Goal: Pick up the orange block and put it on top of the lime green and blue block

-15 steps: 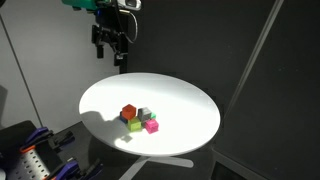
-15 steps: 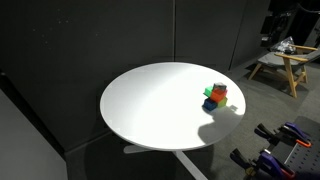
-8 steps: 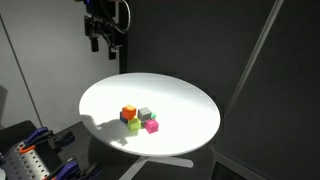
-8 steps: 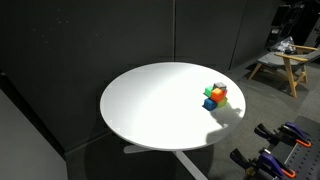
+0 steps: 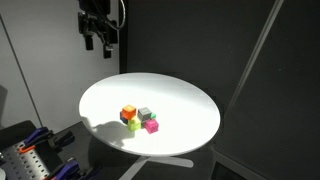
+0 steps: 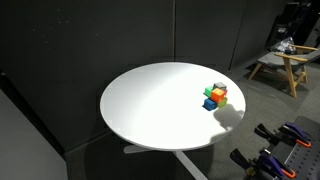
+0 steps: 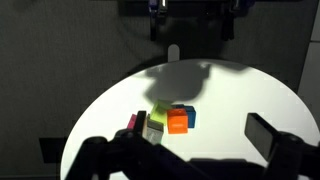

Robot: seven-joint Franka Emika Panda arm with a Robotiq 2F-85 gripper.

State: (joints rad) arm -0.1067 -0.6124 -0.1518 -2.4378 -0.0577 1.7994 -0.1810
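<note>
**Dark room, white table, pincer aloft and empty**

Dark panels closed off the room behind a round white table, brightly lit from above.

The gripper hung high in the air, well apart from the orange block and beyond the table's edge in an exterior view. Its jaws stood wide apart with nothing between them. In the wrist view the two dark fingers framed the bottom of the picture, with the orange block between them and farther off.

The orange block sat highest in a tight cluster of cubes. It appeared to rest on the lime green and blue block, with the blue showing below and just behind it and the lime green below on its other side. A grey cube stood just beside the orange block, touching the cluster. A magenta cube lay on the tabletop, lower than the orange block and close against the lime green.

The whole cluster stood near one edge of the table in one exterior view.
</note>
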